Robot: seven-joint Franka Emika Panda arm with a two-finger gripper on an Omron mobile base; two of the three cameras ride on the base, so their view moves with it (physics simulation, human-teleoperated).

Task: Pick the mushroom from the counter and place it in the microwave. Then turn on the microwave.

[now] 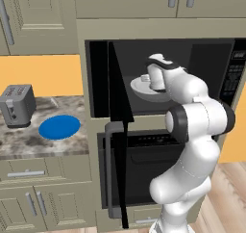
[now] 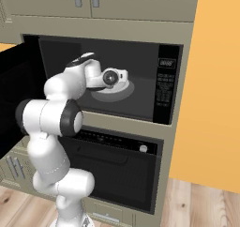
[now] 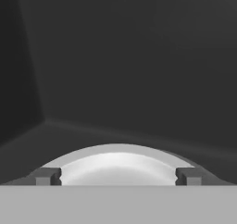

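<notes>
- The microwave (image 1: 192,63) is the biggest thing before me: a wide black box built into the beige cabinet wall, its door (image 1: 117,131) swung fully open to the left with the grey bar handle (image 1: 109,169) hanging down at its edge. Its keypad (image 2: 165,87) runs down the right side.
- Under it sits the black oven (image 2: 117,170), closed, a row of controls along its top edge.
- The counter (image 1: 29,140) lies to the left of the microwave, speckled grey-brown over beige drawers and doors.
- My arm (image 2: 51,118) rises in front of the oven and reaches into the microwave's cavity.
- A grey toaster (image 1: 17,104) stands at the counter's back left corner.
- A blue round plate (image 1: 59,127) lies flat near the counter's right edge, just beside the open door and apart from the toaster.
- The pale turntable (image 3: 118,167) rests on the microwave's floor, near the middle; my hand hangs just above it.
- My gripper (image 3: 118,177) has its jaws spread wide, one dark tip at each side of the turntable in the hand view, and nothing lies between them.
- The mushroom: I cannot make it out on the turntable or the counter; my hand covers much of the turntable from both base cameras.
</notes>
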